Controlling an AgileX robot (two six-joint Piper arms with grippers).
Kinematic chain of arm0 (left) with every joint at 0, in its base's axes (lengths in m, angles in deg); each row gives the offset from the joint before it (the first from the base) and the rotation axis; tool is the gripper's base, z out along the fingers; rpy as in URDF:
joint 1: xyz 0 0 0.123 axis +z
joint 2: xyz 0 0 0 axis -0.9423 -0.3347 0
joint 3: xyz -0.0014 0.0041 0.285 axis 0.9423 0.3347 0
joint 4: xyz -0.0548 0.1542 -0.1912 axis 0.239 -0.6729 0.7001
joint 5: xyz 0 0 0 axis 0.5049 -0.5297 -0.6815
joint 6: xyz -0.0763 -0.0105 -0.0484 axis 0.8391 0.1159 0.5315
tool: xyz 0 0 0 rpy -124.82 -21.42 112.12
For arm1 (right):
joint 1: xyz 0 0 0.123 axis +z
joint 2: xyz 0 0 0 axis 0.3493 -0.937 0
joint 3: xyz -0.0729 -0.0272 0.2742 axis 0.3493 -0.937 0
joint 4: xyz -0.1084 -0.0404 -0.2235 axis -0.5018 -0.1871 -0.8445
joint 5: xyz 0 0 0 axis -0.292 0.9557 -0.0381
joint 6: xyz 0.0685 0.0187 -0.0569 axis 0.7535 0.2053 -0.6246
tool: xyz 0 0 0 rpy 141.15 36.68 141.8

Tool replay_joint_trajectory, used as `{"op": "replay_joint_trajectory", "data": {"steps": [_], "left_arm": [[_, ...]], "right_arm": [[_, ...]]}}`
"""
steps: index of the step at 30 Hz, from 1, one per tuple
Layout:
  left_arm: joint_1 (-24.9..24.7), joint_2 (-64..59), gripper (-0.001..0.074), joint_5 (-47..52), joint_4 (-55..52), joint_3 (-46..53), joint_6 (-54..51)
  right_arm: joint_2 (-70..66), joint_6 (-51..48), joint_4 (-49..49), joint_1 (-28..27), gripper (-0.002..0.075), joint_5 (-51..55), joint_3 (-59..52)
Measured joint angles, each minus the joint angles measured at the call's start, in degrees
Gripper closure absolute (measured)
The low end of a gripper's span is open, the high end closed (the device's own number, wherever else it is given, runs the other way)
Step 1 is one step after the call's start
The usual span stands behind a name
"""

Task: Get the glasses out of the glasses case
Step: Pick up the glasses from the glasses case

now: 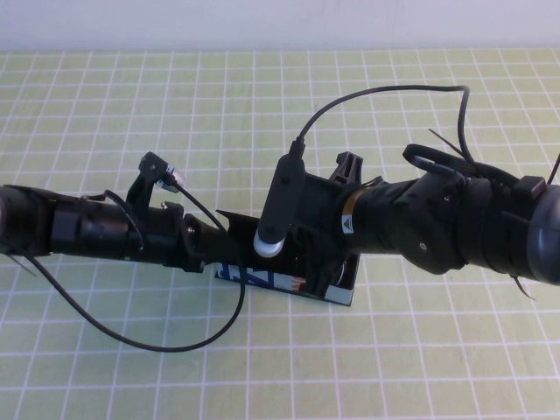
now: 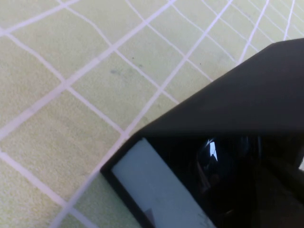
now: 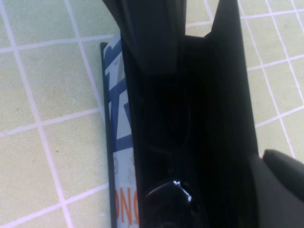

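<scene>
Right now I see the table (image 1: 105,367), covered in a green cloth with a white grid, filling the high view, with both arms reaching in over its middle. My left arm (image 1: 79,229) comes in from the left and my right arm (image 1: 464,229) from the right, and they meet above the case (image 1: 337,293). The case sits near the centre of the table with its white side, printed in blue and orange, facing me and its black lid (image 2: 256,95) raised. My right gripper (image 1: 306,258) is down inside the open case; its jaws are clenched, and in the right wrist view its dark fingers reach into the black lining (image 3: 223,118), though I cannot tell whether they grip anything. My left gripper (image 1: 206,249) is at the case's left end by the lid; its jaws are clenched too. The glasses (image 3: 168,194) lie inside the case: only a glossy black part shows in the right wrist view, deep in the dark interior near the printed side (image 3: 118,118).
</scene>
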Motion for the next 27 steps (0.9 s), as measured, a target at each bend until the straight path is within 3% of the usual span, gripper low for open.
{"op": "replay_joint_trajectory", "data": {"steps": [27], "left_arm": [[-0.1, -0.1, 0.0739, -1.3, 4.4, 0.0, -4.1]], "right_arm": [[0.0, 0.0, 0.3, 0.0, 0.0733, -0.2, 0.0]]}}
